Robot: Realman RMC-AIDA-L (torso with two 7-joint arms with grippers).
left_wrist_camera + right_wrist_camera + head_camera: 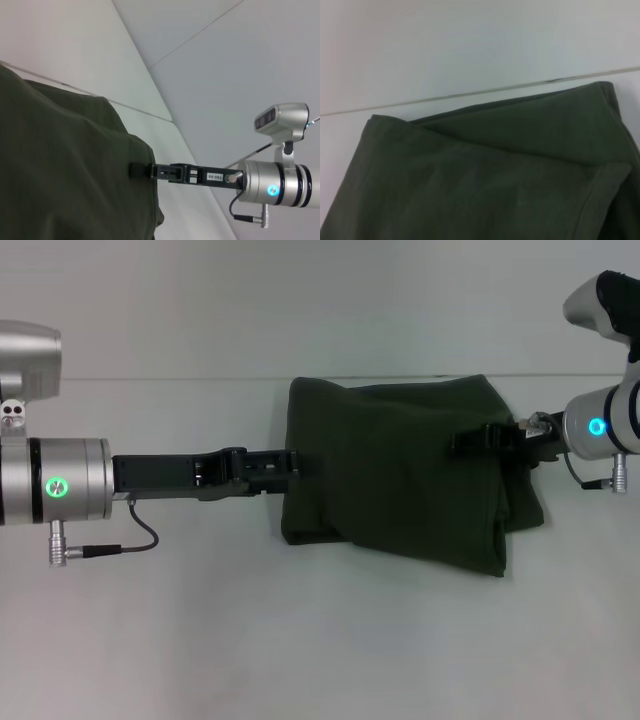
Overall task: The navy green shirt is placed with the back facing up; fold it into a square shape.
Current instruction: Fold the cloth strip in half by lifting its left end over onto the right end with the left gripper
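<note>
The shirt (pixel 400 470) lies folded into a rough rectangle on the white bench (pixel 300 640), toward the far edge and a little right of centre. Its layers are uneven: the near right corner sags lower than the rest, and a loose flap hangs out at the right side.

The left gripper (pixel 292 465) reaches in level from the left, its tip at the shirt's left edge. Cloth covers the very end of the fingers, so I cannot tell whether they are clenched or released. The right gripper (pixel 470 440) comes in from the right and lies over the shirt's right part. In the left wrist view its tip (pixel 136 170) meets a fold of the cloth (pixel 65 165), but the fingers are open and do not grasp it. The right wrist view shows only stacked folds (pixel 485 185) and a hemmed edge, with none of that arm's own fingers.

A seam in the bench's surface runs just behind the shirt. Near the robot and to the left of the shirt there is wide bare surface; on the right the arm fills the room beside the cloth.
</note>
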